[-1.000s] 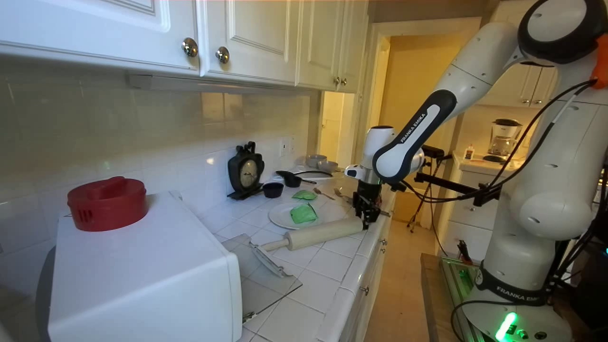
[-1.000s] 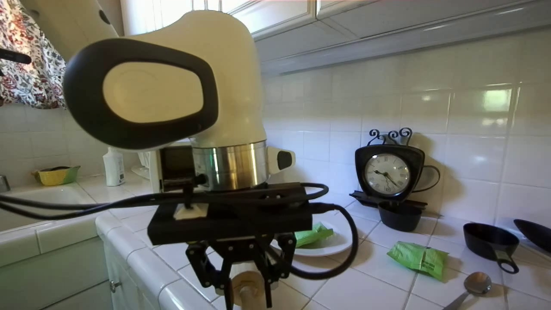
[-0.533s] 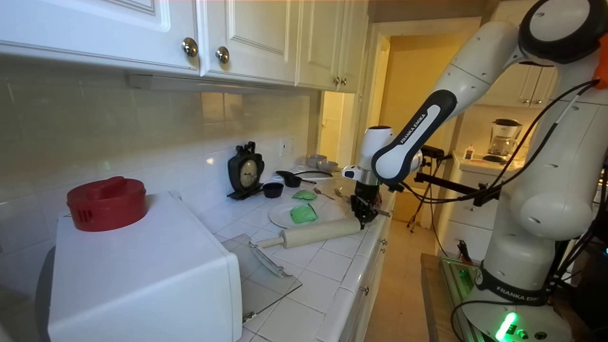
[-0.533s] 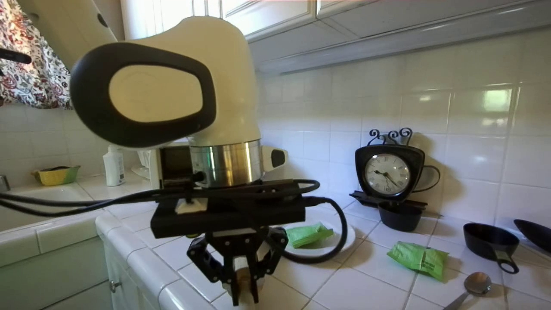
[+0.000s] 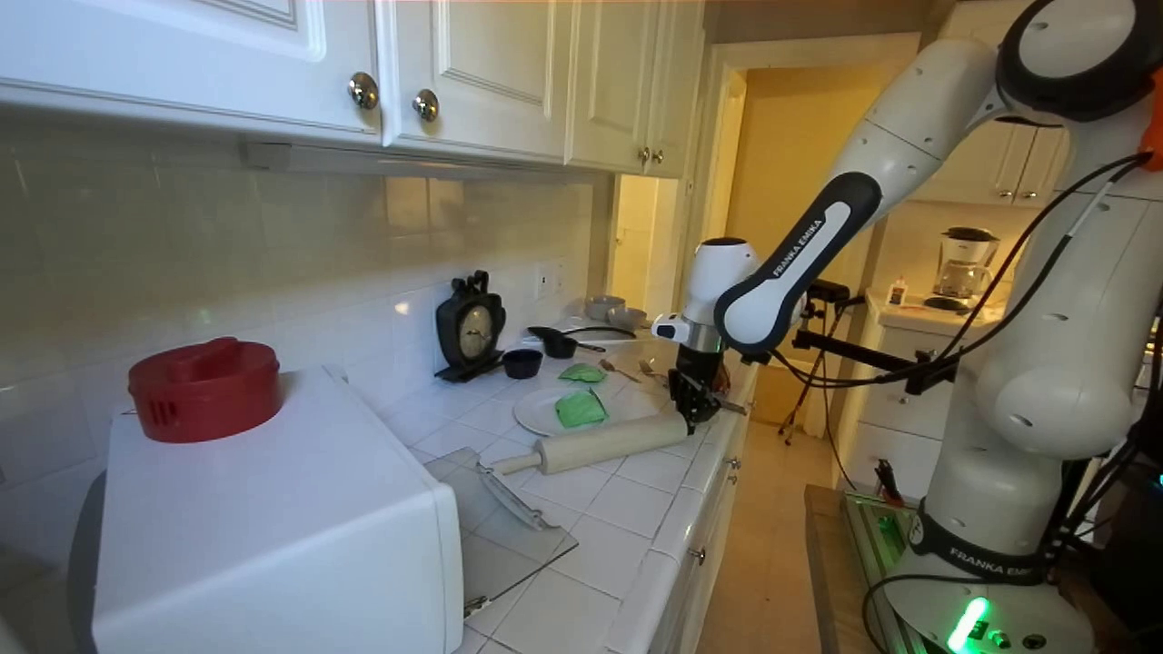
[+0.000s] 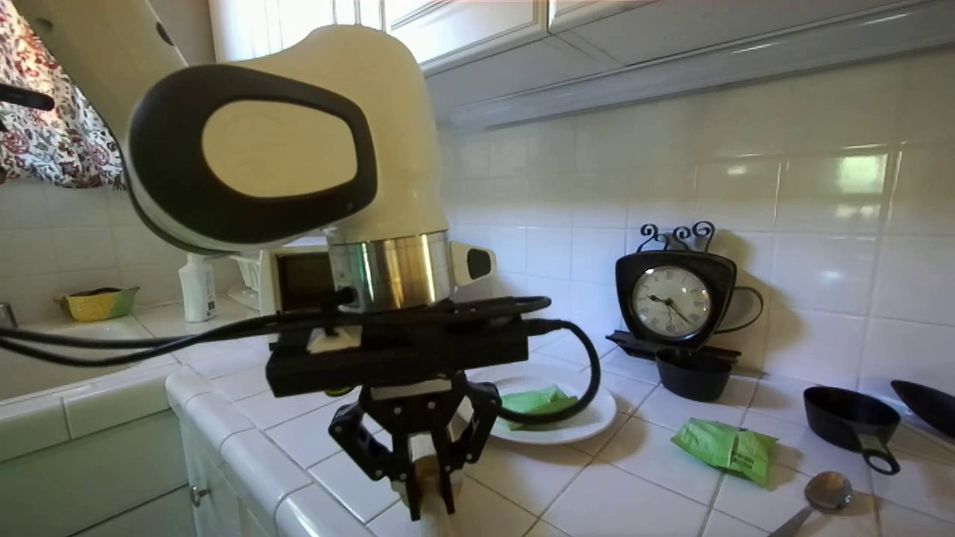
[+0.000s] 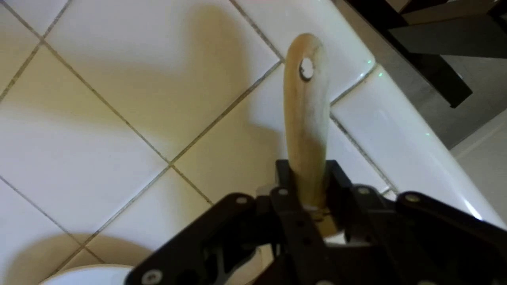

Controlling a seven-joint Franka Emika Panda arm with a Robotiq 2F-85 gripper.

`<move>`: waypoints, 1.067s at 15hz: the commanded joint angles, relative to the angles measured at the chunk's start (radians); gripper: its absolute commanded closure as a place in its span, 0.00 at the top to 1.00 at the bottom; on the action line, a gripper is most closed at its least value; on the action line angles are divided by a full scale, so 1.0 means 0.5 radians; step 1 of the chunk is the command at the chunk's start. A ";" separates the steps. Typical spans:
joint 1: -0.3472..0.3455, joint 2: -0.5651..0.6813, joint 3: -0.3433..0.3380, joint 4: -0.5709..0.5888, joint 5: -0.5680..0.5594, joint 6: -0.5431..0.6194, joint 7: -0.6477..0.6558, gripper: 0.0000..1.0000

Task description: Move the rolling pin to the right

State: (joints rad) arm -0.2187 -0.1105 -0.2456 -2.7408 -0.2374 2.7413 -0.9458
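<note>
The rolling pin (image 5: 613, 444) is a light-tan wooden cylinder seen across the white tiled counter, in front of the plate. Its far handle (image 5: 520, 464) points to the glass door of the white oven. My gripper (image 5: 692, 427) is at the pin's other end, by the counter edge. In the wrist view the gripper (image 7: 308, 168) is shut on the near handle (image 7: 305, 114), with a finger against each side. In an exterior view the gripper (image 6: 433, 507) also closes around this handle, hiding part of the pin's body. I cannot tell whether the pin is off the counter.
A white plate (image 6: 597, 425) with a green packet (image 5: 580, 410) lies right beside the pin. Another green packet (image 6: 727, 450), a spoon (image 6: 828, 491), a small black pan (image 6: 850, 418) and a clock (image 6: 674, 302) stand beyond. The white oven (image 5: 273, 527) has its glass door (image 5: 522, 536) open.
The fingers stood wider around the handle one second ago and have closed on it. The pin has shifted slightly toward the oven. The gripper has moved slightly sideways.
</note>
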 commanded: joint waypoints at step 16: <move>-0.168 -0.354 0.112 -0.015 -0.791 0.101 0.917 0.06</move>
State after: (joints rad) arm -0.2722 -0.2467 -0.2039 -2.7416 -0.5617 2.7616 -0.5719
